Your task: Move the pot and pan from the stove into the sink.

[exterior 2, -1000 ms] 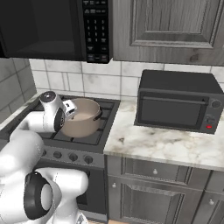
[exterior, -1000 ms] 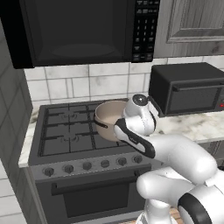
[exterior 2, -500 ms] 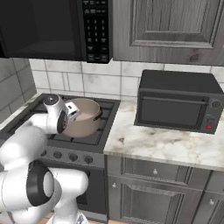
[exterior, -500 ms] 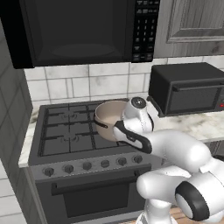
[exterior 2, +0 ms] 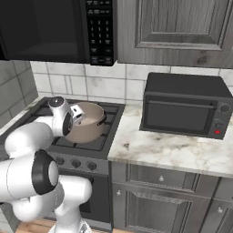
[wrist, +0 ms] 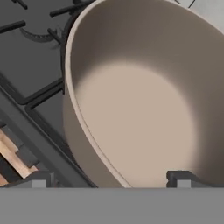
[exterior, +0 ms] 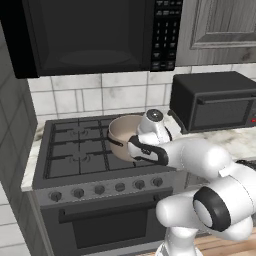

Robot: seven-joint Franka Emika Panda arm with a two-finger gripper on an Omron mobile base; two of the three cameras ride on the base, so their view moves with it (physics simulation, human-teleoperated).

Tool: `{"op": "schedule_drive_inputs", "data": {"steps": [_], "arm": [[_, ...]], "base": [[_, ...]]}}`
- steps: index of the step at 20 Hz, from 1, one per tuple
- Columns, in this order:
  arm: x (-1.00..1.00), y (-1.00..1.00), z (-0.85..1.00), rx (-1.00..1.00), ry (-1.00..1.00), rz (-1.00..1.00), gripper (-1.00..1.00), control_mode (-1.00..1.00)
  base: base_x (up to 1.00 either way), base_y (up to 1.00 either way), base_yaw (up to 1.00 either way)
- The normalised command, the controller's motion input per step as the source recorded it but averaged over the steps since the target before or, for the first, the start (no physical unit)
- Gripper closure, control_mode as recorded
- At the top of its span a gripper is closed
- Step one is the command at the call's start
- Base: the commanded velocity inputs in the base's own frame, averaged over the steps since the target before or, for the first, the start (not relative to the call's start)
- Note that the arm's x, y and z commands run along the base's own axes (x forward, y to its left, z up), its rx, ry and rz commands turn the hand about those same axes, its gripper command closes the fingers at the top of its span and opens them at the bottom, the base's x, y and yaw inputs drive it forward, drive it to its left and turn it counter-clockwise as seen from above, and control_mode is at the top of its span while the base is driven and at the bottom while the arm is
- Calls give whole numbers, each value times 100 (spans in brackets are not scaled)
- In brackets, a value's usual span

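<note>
Sitting upright on the stove (exterior: 75, 150), the pot (exterior: 121, 134) opens upward.

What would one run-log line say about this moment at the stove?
object: large tan metal pot | location: dark grey gas stove, right side | gripper: over pot rim, one finger inside, one outside | grasp: cannot tell
</note>
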Motion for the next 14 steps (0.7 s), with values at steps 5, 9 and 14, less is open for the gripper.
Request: {"op": "schedule_drive_inputs", "data": {"steps": [5, 9, 14], "arm": [[8, 0, -17, -1, 3, 0, -100, -100], [20, 0, -13, -1, 4, 0, -100, -100], [23, 0, -12, -1, 4, 0, -100, -100]], "base": [[0, 0, 0], [0, 0, 0], [0, 0, 0]]}}
